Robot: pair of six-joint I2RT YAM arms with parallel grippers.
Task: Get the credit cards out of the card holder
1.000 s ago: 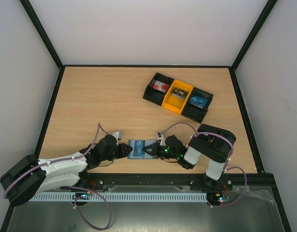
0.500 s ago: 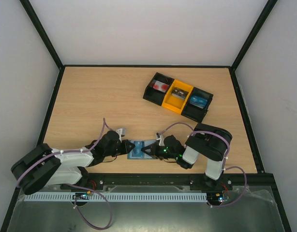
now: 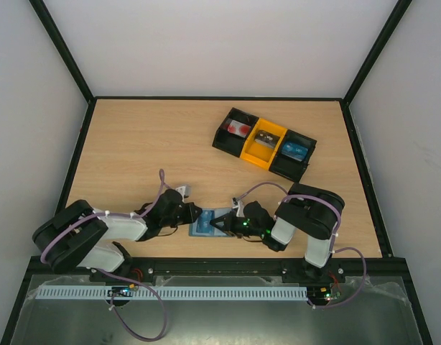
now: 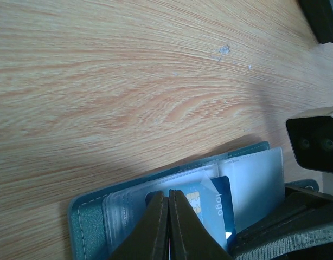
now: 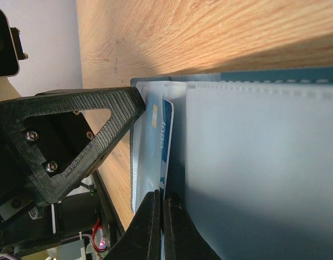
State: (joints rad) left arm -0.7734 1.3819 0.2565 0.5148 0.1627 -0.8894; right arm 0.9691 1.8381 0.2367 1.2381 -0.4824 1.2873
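Right end effector (image 5: 161,197), pinched together, sits at the open card holder (image 5: 248,151).

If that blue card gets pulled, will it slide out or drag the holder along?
Likely stiff: the blue card looks flat, straight-edged. Its glossy clear sleeve should let it slip, though the thin card holder may drag along.

Bare light-wood tabletop (image 3: 149,144) spreads left of the black-and-yellow 3-bin plastic tray (image 3: 264,144); the left gripper (image 3: 195,217) and right gripper (image 3: 215,224) flank the dusty-blue folding card holder (image 3: 204,225).
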